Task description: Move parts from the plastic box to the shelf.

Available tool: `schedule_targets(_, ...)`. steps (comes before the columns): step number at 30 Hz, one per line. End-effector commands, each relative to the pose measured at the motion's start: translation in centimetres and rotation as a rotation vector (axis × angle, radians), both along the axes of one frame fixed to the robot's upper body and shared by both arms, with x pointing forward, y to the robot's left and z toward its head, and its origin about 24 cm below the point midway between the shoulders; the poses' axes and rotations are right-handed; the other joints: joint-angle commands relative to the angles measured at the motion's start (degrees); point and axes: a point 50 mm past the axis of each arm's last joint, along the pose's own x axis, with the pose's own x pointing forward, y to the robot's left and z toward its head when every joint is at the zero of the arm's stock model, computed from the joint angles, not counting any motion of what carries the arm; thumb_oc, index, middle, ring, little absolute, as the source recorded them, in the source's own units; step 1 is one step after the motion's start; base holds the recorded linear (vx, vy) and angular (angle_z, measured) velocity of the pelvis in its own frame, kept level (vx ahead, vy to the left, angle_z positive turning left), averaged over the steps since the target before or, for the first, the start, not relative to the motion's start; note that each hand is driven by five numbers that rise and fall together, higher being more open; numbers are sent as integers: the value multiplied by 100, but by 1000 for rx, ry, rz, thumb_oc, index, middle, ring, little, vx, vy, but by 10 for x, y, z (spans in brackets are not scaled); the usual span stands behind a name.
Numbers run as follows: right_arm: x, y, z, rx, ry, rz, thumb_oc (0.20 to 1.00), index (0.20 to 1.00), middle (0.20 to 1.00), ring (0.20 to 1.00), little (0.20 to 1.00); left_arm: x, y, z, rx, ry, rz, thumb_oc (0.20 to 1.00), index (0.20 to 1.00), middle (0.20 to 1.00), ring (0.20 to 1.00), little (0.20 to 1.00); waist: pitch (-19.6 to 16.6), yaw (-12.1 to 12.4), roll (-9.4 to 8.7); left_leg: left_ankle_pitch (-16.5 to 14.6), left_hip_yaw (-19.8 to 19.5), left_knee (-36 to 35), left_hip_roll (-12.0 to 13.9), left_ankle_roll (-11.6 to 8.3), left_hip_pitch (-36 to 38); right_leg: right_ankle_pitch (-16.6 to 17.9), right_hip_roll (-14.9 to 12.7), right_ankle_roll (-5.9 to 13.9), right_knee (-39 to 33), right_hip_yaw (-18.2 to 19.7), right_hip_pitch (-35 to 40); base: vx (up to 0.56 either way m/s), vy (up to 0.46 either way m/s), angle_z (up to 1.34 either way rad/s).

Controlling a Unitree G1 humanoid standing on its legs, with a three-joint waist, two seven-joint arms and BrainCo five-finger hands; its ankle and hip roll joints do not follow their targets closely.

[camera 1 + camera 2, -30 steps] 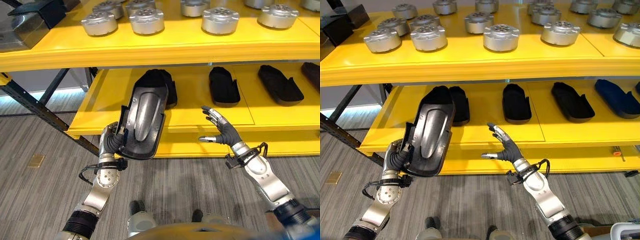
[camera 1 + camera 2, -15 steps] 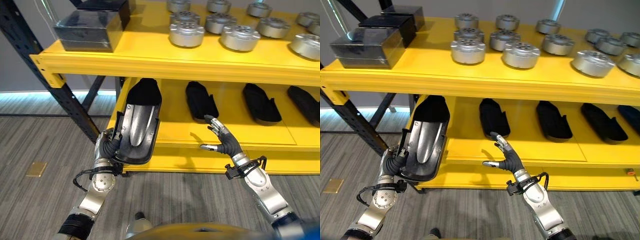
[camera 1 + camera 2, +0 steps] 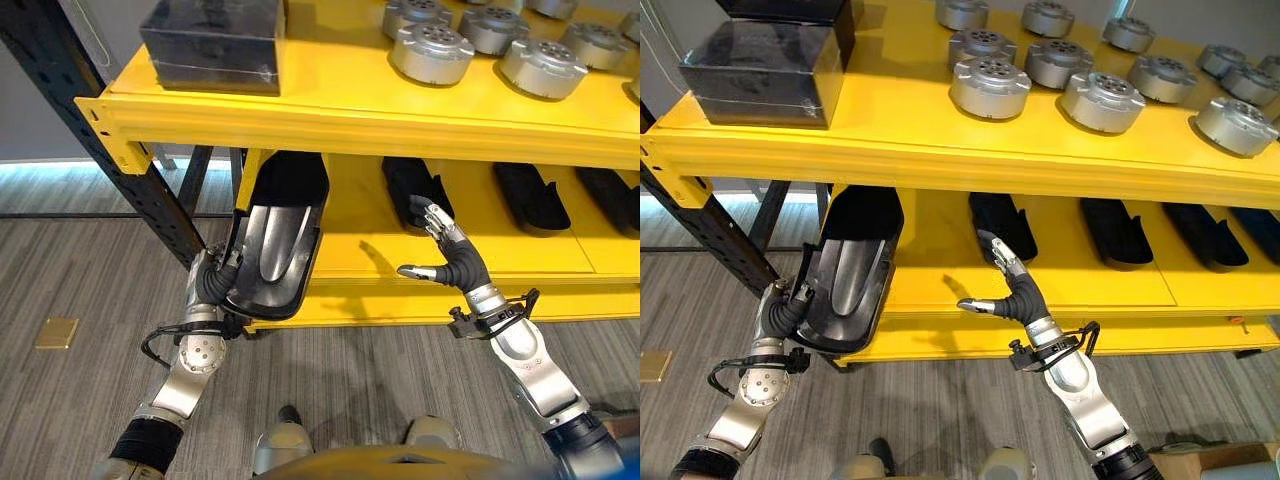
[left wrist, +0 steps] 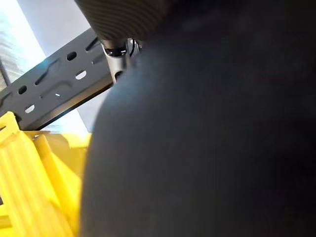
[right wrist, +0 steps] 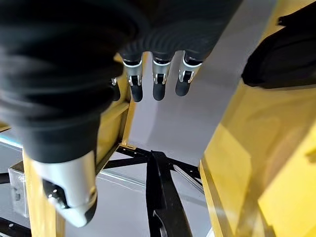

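A long black part (image 3: 275, 235) with a shiny grey hollow stands nearly upright in my left hand (image 3: 208, 286), whose fingers curl round its lower edge. Its upper end (image 3: 862, 215) reaches into the left end of the yellow lower shelf (image 3: 400, 250), under the upper shelf's lip. In the left wrist view the dark part (image 4: 207, 138) lies right against the camera. My right hand (image 3: 452, 262) hovers open in front of the lower shelf, holding nothing; its fingers (image 5: 155, 81) are straight and the thumb stands apart.
Several black parts (image 3: 415, 190) lie in a row on the lower shelf. The upper shelf (image 3: 330, 100) carries several silver round parts (image 3: 432, 52) and a black box (image 3: 212, 35). A dark rack upright (image 3: 110, 150) slants down at the left. Grey floor lies below.
The camera has shifted, so the whole shelf sits differently in the picture. The left hand has kept hold of the black part, whose top is now under the upper shelf's lip. The right hand has stayed open.
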Motion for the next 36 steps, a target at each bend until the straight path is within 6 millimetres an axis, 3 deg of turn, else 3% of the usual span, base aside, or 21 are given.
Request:
schedule_targets(1,6,-3,23,20,-147,1,1000,1000,1000,1000,1000,14,-20,38,-15,-200,-94,200,200,200,200,200,-170,-44,82,-265,-600,357,-28,-222,-60,538,-98,145,-537,47,147,90,-112,19)
schedule_targets(3,4,-3,24,15,-143,16,1000,1000,1000,1000,1000,12,-21,35,-14,-184,-101,200,200,200,200,200,-202,-101,112,-211,-565,381,111,-299,-22,229,29,129,-793,150,341,152,-200,-6)
schedule_targets(12,4,-5,30,-94,-156,83,1000,1000,1000,1000,1000,6,-21,26,-58,-161,-58,200,200,200,200,200,-381,1,98,-138,-470,598,477,-599,-86,-224,302,-216,-1225,-137,968,121,-135,-14)
schedule_targets(18,5,-9,40,-105,-211,48,1000,1000,1000,1000,1000,4,-18,24,-70,-166,-29,200,200,200,200,200,-397,11,91,-91,-470,740,659,-698,-184,-332,400,-361,-1259,-189,1060,68,-86,-9)
schedule_targets(26,4,-17,46,-62,-275,-59,1000,1000,1000,1000,1000,2,-9,15,-110,-156,86,200,200,200,200,200,-419,-97,170,-54,-426,839,746,-746,-242,-381,416,-412,-1229,-168,1073,41,5,-7)
schedule_targets(36,1,-29,45,-54,-284,-166,1000,1000,1000,1000,1000,-1,21,-6,-158,-105,353,200,200,200,200,200,-405,-280,236,-57,-362,872,718,-739,-249,-389,410,-395,-1180,-62,970,34,38,-2)
